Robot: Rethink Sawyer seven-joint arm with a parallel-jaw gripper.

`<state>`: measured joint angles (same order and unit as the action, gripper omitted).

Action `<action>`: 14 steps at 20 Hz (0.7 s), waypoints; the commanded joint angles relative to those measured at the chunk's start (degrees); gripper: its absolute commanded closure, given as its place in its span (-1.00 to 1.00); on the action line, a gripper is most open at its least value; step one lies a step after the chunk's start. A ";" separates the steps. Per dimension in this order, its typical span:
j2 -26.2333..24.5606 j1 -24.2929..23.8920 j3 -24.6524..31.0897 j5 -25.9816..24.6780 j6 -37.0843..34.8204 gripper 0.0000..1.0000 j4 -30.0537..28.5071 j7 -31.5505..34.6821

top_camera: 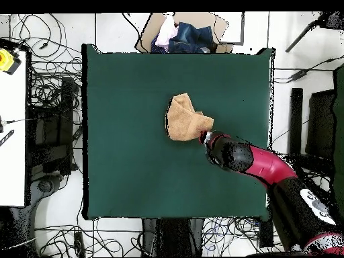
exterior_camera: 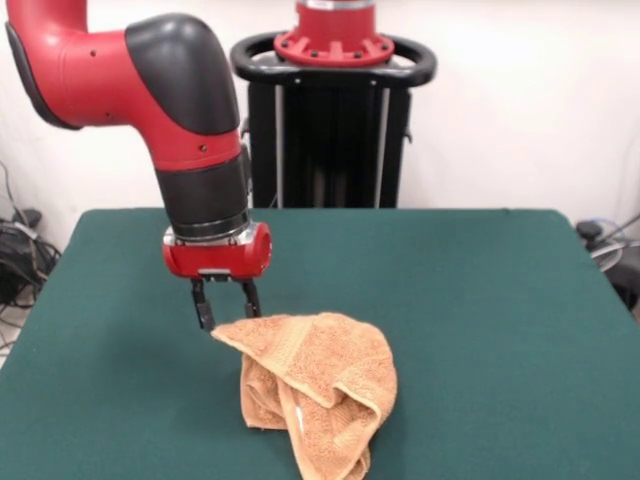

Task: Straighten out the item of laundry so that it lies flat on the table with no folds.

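Note:
The orange-tan towel (exterior_camera: 312, 385) lies bunched and folded over itself on the green table (exterior_camera: 500, 330), near the front middle. One corner sticks out to the left. My gripper (exterior_camera: 227, 308) points down just above that corner, fingers (exterior_camera: 204, 308) apart, with nothing clamped between them. In the overhead view the towel (top_camera: 184, 118) sits a little above the table's (top_camera: 127, 148) centre. There the arm's wrist hides the gripper at the towel's lower right corner.
The black pedestal (exterior_camera: 335, 120) stands behind the table's far edge. In the overhead view a box of mixed clothes (top_camera: 180, 33) lies beyond the table's top edge. Cables run around the sides. A white bench (top_camera: 12, 127) stands at the left.

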<state>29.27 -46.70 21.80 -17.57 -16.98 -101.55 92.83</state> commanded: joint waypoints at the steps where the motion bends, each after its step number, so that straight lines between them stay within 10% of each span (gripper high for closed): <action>1: -7.37 -1.48 8.69 1.30 -3.06 -1.00 3.06 -0.43; 14: -9.95 -3.29 11.94 0.97 -5.60 -1.00 3.70 -1.01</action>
<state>22.38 -50.56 27.24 -17.56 -16.98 -99.59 92.83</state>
